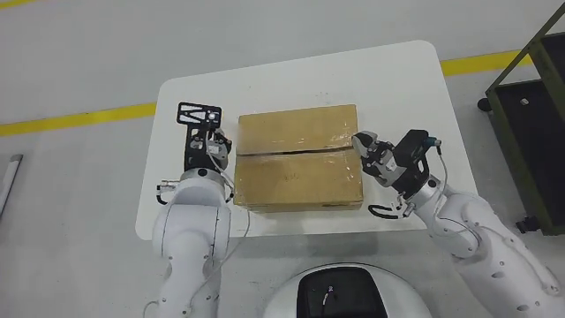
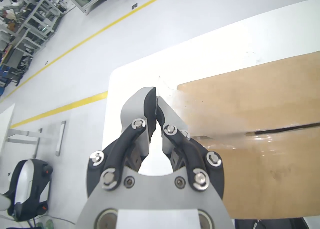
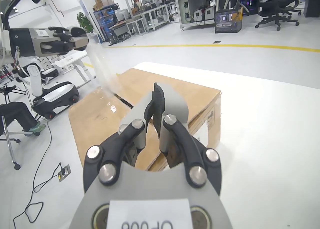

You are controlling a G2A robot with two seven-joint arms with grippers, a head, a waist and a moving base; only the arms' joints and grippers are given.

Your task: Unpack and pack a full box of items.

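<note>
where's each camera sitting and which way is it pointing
Top view: above the arms, looking down at the box and table; both arms show.
Left wrist view: on that wrist, facing along the left gripper, shut on clear tape, beside the box's seam.
Right wrist view: on that wrist, facing over the shut right gripper and the box toward the left gripper.
Shared: all three show the box; both wrist views show the tape.
</note>
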